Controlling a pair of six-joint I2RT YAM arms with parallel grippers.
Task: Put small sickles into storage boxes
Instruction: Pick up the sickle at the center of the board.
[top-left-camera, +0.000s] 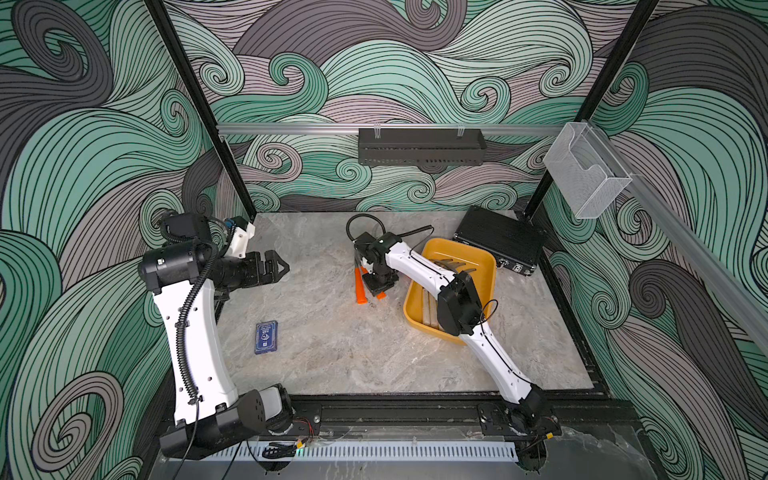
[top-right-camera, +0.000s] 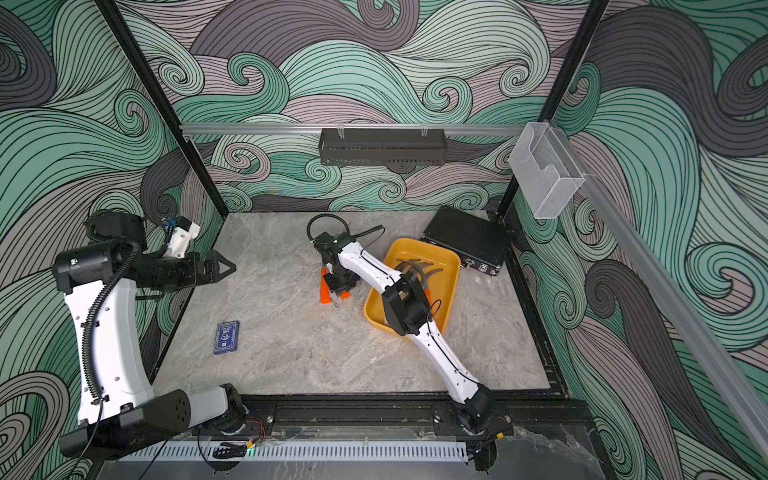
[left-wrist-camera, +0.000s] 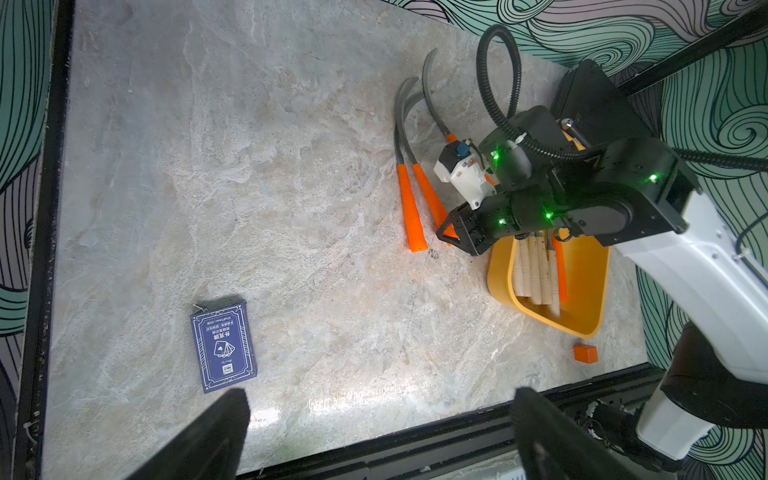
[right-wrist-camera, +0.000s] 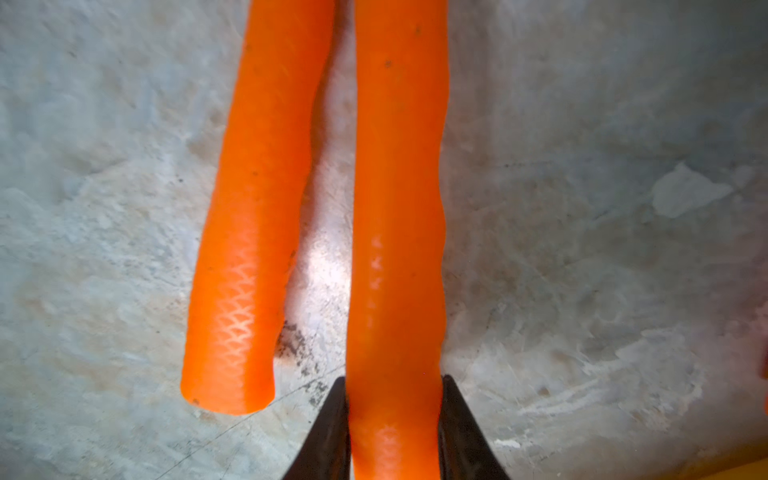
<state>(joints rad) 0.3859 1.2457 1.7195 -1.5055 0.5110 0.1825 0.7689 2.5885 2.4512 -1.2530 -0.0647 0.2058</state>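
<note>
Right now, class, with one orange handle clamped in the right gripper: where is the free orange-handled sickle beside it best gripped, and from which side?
I would take the free sickle by its handle near the butt end, from straight above, jaws across it. It lies flat on the table, and its butt splays away from the held sickle, leaving clearance.

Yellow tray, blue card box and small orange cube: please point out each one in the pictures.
yellow tray (top-left-camera: 465, 249): a top view, bare far inner wall.
blue card box (left-wrist-camera: 223, 347): left wrist view, printed top face.
small orange cube (left-wrist-camera: 586, 353): left wrist view, its middle.
</note>
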